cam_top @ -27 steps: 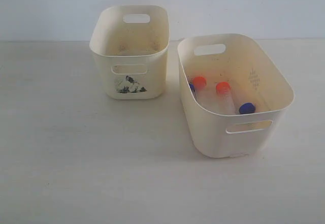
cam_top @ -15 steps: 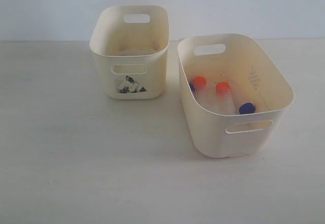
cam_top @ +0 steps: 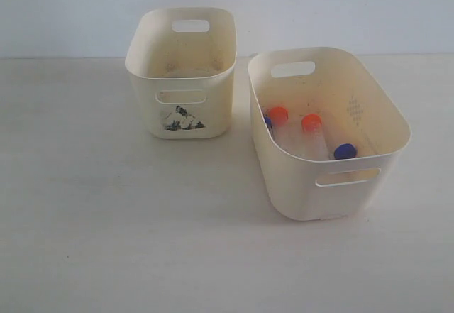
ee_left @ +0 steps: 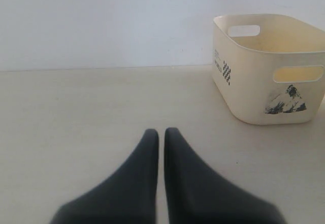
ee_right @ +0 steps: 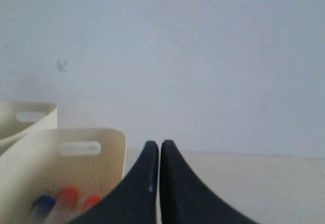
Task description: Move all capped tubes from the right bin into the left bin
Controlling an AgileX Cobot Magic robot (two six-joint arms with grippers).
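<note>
The right bin (cam_top: 333, 198) holds the capped tubes: two orange-capped ones (cam_top: 278, 114) (cam_top: 311, 122), a blue-capped one (cam_top: 345, 151) near its front wall, and another blue cap (cam_top: 267, 122) half hidden by the left wall. The left bin (cam_top: 181, 79), with its sticker (cam_top: 183, 118), shows no tubes inside. Neither gripper appears in the exterior view. My left gripper (ee_left: 158, 131) is shut over bare table, the left bin (ee_left: 271, 66) off to one side. My right gripper (ee_right: 156, 143) is shut beside the right bin (ee_right: 76, 168), where orange caps (ee_right: 67, 194) and a blue cap (ee_right: 44, 201) show.
Both bins stand on a pale table (cam_top: 106, 221) against a light wall (cam_top: 355, 8). A narrow gap separates the bins.
</note>
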